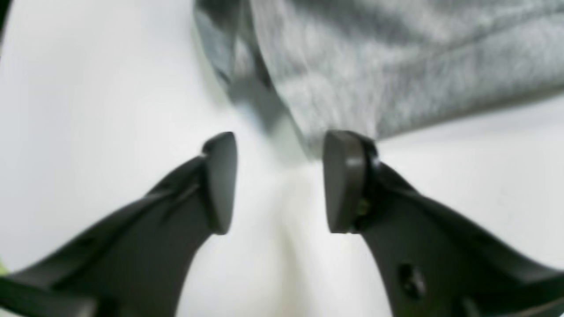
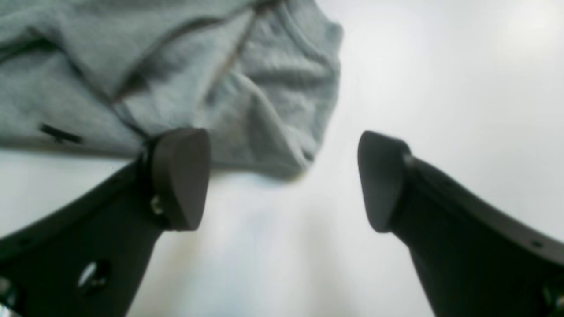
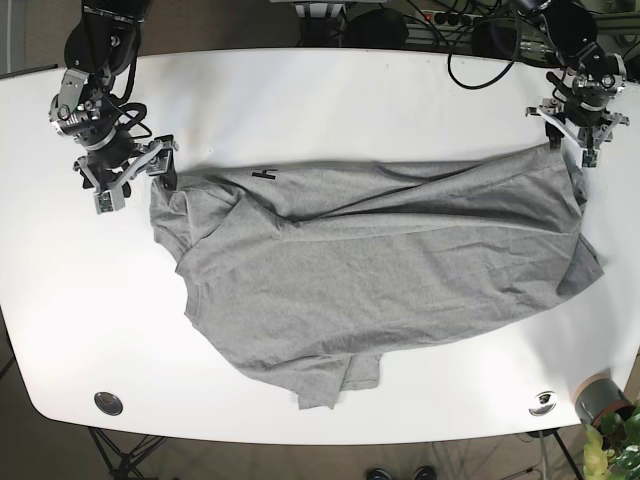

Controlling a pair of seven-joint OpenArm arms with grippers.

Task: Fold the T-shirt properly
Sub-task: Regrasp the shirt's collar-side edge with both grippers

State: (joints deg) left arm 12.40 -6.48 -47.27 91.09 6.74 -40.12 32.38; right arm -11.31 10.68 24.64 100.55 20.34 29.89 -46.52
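A grey T-shirt [image 3: 380,260] lies spread but wrinkled across the white table [image 3: 330,100], with a small black label [image 3: 264,175] near its top left. My right gripper [image 3: 135,187] is open at the shirt's left corner. In the right wrist view the gripper [image 2: 282,180] is open and empty, its left finger [image 2: 180,178] at the edge of the bunched cloth [image 2: 176,66]. My left gripper [image 3: 572,146] is open at the shirt's upper right corner. In the left wrist view the gripper [image 1: 280,182] is open, its right finger [image 1: 343,182] at the corner of the cloth [image 1: 396,66].
A folded flap of the shirt [image 3: 335,380] points toward the table's front edge. A round grey disc [image 3: 108,403] and a dark sticker [image 3: 543,400] sit near the front corners. A potted plant [image 3: 605,410] stands off the front right corner. Cables [image 3: 480,40] lie behind the table.
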